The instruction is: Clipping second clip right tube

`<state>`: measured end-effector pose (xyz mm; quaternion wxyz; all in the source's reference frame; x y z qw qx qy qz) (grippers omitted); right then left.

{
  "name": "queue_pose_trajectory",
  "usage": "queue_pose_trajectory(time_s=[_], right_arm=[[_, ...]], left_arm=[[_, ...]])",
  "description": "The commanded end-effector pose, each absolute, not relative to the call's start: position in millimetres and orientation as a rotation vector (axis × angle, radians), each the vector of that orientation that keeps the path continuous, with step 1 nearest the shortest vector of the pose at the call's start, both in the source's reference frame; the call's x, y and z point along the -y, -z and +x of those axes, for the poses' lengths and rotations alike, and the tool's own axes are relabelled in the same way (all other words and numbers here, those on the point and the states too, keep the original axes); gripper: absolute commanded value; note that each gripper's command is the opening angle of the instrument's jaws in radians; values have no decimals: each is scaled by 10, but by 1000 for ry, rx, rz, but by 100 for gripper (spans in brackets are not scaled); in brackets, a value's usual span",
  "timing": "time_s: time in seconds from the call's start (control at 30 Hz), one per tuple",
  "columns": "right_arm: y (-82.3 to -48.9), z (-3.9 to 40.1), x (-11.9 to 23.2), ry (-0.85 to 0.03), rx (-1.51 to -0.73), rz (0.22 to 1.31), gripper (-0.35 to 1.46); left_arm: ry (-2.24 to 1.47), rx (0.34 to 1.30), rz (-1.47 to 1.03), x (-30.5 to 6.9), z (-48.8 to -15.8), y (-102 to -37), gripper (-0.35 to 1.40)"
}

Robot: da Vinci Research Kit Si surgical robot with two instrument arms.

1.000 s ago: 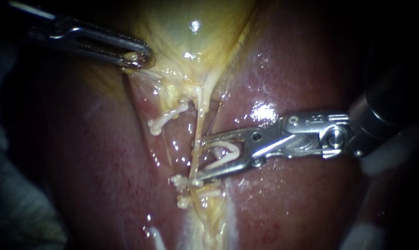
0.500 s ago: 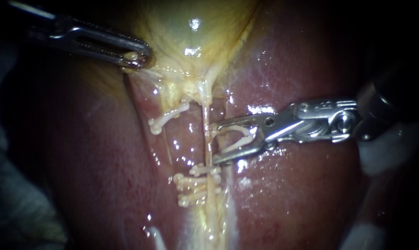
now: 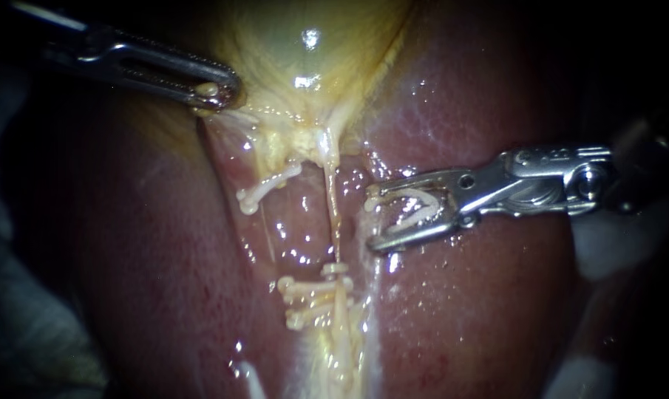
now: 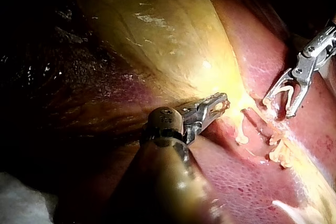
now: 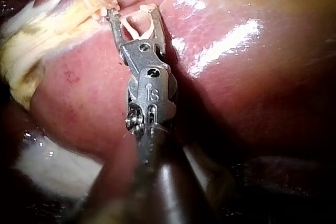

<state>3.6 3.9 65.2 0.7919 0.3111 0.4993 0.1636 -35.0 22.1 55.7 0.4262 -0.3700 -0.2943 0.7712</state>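
- Change: a second ago the right instrument (image 3: 373, 222) had its jaws astride the right tube (image 3: 333, 214). It has since drawn back toward 3 o'clock and a little toward 12, and its tips now stand just clear of the tube over the liver (image 3: 482, 310).
- The loaded clip (image 3: 412, 210) went back with it. It sits unclosed, a white V held between the spread jaws, both jaws bearing on its legs.
- Tube was bowed toward 9 o'clock while straddled; now hangs straighter.
- Reading: clip not placed yet; the jaws likely need another approach toward 9 o'clock before closing.
- Left instrument (image 3: 216, 92), at 10 o'clock, unchanged: jaws clamped on the edge of the gallbladder (image 3: 304, 66), holding it toward 12.
- Right tube: thin yellow strand at mid-view, long axis 12 to 6 o'clock, leaning faintly toward 5. It runs from the gallbladder neck down to the set clips (image 3: 304, 288).
- Loaded clip's mouth faces 9 o'clock, square to the tube.
- One more clip (image 3: 267, 188) lies at 9 o'clock of the tube, on the neighbouring strand.
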Motion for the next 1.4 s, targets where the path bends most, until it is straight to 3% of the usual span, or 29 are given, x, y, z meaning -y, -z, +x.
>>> queue_pose_trajectory(time_s=[0.03, 0.4, 0.77, 1.1, 1.4], right_arm=[[-650, 36, -41, -353, -1074, 670, 46], [-623, 50, -36, -537, -1024, 781, 50], [-627, 64, -30, -717, -955, 877, 50], [-639, 71, -18, -762, -898, 916, 50], [-660, 95, 1, -781, -928, 994, 50]], left_arm=[[-1928, 735, -925, -221, -349, -557, -35], [-1928, 735, -925, -221, -349, -557, -35], [-1927, 735, -924, -221, -349, -556, -35], [-1927, 735, -924, -220, -348, -556, -35], [-1927, 735, -924, -220, -348, -556, -35]])
